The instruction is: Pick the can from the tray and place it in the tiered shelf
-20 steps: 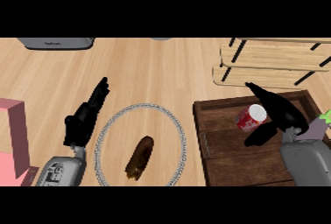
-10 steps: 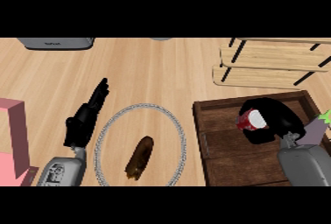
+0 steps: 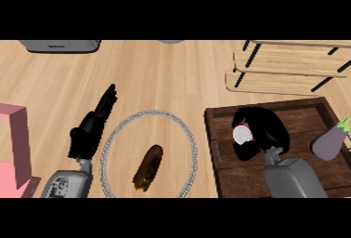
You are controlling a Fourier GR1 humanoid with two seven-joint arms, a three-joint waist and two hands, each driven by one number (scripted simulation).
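R hand [image 3: 264, 130] curled round can [image 3: 242, 134], over dark tray [image 3: 308, 109].

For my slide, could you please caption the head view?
Right hand curled round the can over the tray; shelf beyond.

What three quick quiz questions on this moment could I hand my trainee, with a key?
1. True or false: the right robot hand is curled round the can over the tray.
2. Which item lies at the tray's right edge? A) eggplant B) brown oblong item C) grey appliance
3. Fill in: the brown oblong item lies inside the ____.

Key: 1 true. 2 A, the eggplant. 3 ring, the grey ring on the counter, beside the left robot hand, whose fingers are straight. The tiered shelf stands beyond the tray.
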